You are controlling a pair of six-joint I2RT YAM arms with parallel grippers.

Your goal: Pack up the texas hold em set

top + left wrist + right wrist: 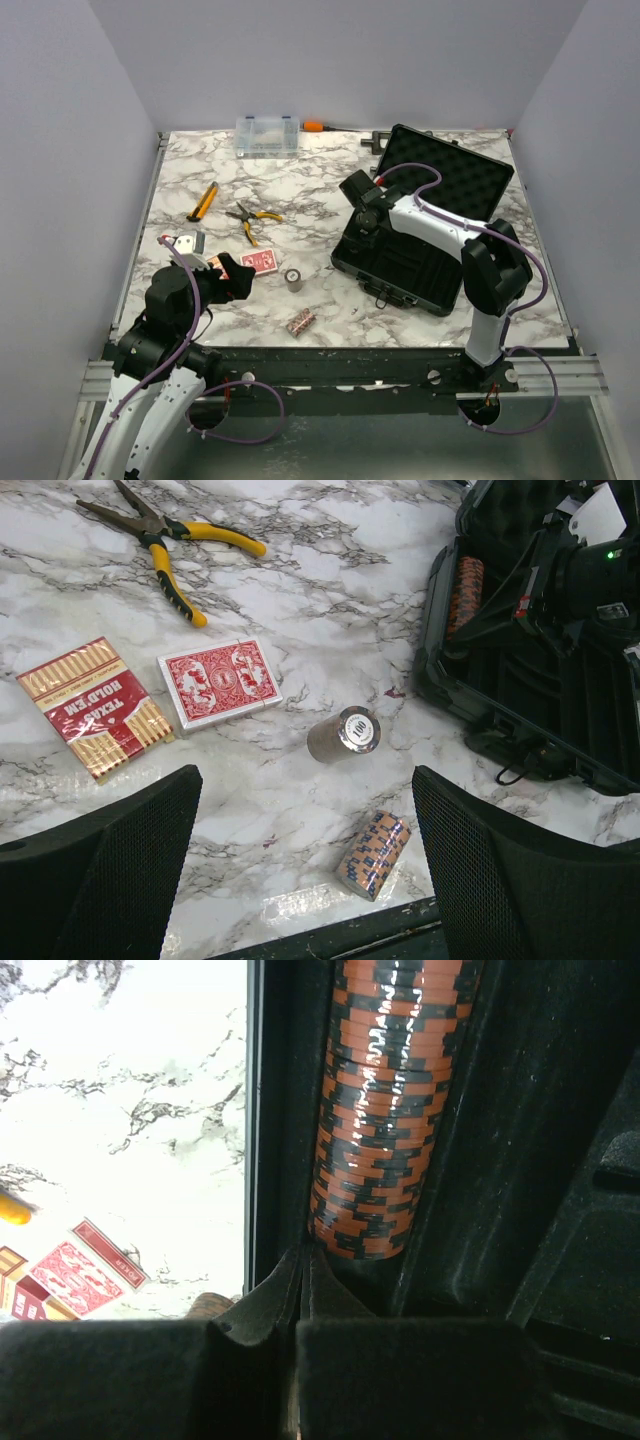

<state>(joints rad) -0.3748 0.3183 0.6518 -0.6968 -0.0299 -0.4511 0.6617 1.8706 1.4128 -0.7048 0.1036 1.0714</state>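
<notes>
Left gripper (305,870): spread wide, empty, above table (330,580).
Deck (220,683): flat on table.
Upright roll (345,735), lying roll (375,853): on table, outside case.
Case (460,185): open; cased roll (390,1110) along its left wall.
Right gripper (303,1278): clenched, empty, at cased roll's end.

White tabletop with grey marble veining (330,610): smooth, with a soft sheen. Black rectangular hard case (400,272): matt plastic shell, lined with dull, slightly fuzzy foam, bumpy inside the lid. Brown-red and black poker chip roll (385,1110): glossy, catching bright highlights under clear wrap. Red-backed card deck (220,683): slick, sealed in shiny film. Yellow-handled pliers (155,540): dull grey metal jaws, rubbery-looking grips.
</notes>
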